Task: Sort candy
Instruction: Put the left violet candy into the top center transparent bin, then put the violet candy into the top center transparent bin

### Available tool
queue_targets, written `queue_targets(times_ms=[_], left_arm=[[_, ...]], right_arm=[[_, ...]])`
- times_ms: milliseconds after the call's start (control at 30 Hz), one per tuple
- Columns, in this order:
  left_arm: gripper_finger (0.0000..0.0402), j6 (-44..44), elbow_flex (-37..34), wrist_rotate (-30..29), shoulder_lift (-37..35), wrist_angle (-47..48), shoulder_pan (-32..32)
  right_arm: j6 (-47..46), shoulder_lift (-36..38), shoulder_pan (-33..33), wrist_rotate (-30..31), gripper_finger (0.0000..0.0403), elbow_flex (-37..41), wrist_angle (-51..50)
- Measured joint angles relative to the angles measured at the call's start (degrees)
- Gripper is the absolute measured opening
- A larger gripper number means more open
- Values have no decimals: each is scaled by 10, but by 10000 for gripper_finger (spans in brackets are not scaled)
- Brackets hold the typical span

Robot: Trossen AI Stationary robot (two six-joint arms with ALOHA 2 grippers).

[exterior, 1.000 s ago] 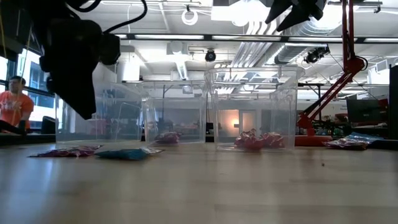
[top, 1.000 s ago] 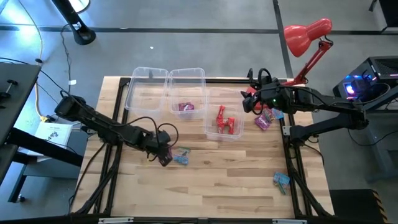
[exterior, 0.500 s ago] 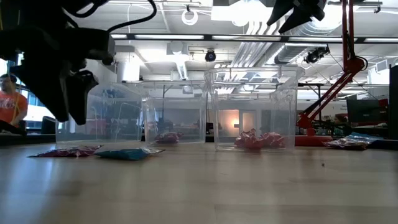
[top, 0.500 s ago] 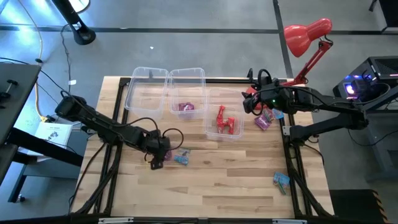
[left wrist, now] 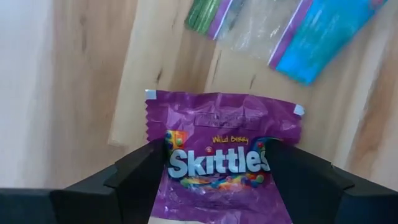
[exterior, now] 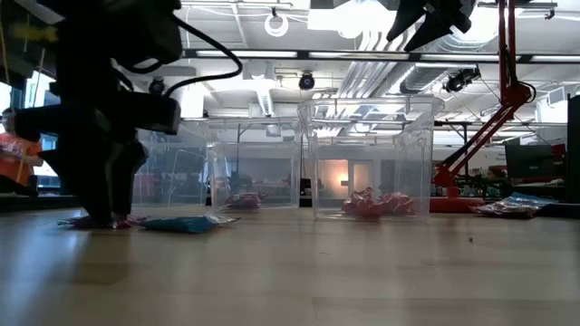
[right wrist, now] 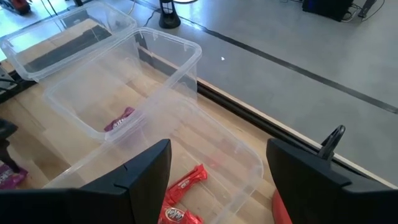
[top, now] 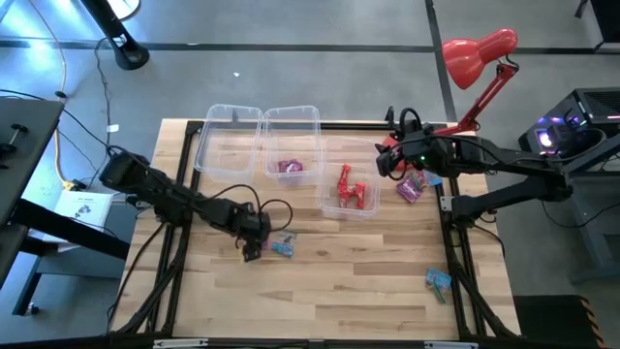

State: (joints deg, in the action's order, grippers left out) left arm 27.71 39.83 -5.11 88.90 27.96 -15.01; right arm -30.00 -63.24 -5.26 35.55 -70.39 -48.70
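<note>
My left gripper is open and lowered to the table, near its near-left part. Its two fingers stand on either side of a purple Skittles pack that lies flat on the wood. A light blue candy lies just right of it. My right gripper is open and empty. It hovers over the far right corner of the bin holding red candy. One purple candy lies in the middle bin. Purple and blue candies sit under the right arm. My left gripper comes from above, pointing down, with one finger at each side edge of the purple pack. The pack lies flat on the table. I cannot tell whether the fingers touch it.
Three clear bins stand in a row at the far side; the left bin holds nothing. A lone blue candy lies near the right near corner. A red desk lamp stands beyond the far right corner. A person shows in the room behind.
My left gripper has come down from well above the table until its fingertips reach the wood around the purple pack, shifting a little away from the blue candy. The candies have stayed in place.
</note>
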Motion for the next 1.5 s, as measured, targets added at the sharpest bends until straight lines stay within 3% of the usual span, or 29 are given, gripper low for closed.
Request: queue_targets(times_ms=[133,200,467,600,733,867,933,1067,1167,1267,1367,1500], left_arm=[[269,3,3,11,22,-5,3],[243,6,4,2,23,-2,0],[35,-22,59,-55,-21,41,1],[32,-57,115,-107,-86,74,1],[52,-161,204,-181,-142,82,5],[41,-285,286,-299,-148,69,35],[33,-340,308,-325,-142,46,70],[38,-410,317,-305,-127,-15,156],[72,-411,315,-276,-99,-17,220],[115,-371,315,-211,-71,-14,269],[155,-328,315,-143,-55,-16,284],[202,-326,316,-138,-57,-20,280]], right_arm=[[0,-8,0,-5,259,0,-3],[0,-11,0,-10,259,0,-4],[3,-9,0,-15,259,0,-4],[5,-3,0,-15,259,0,-4],[9,0,0,-15,259,0,-3],[19,0,0,-14,259,0,0],[19,0,0,-12,259,0,2],[18,0,0,-12,259,0,3],[19,0,0,-12,259,0,5],[20,0,0,-12,259,0,5],[32,2,0,-15,259,0,7],[32,17,0,-17,259,0,11]])
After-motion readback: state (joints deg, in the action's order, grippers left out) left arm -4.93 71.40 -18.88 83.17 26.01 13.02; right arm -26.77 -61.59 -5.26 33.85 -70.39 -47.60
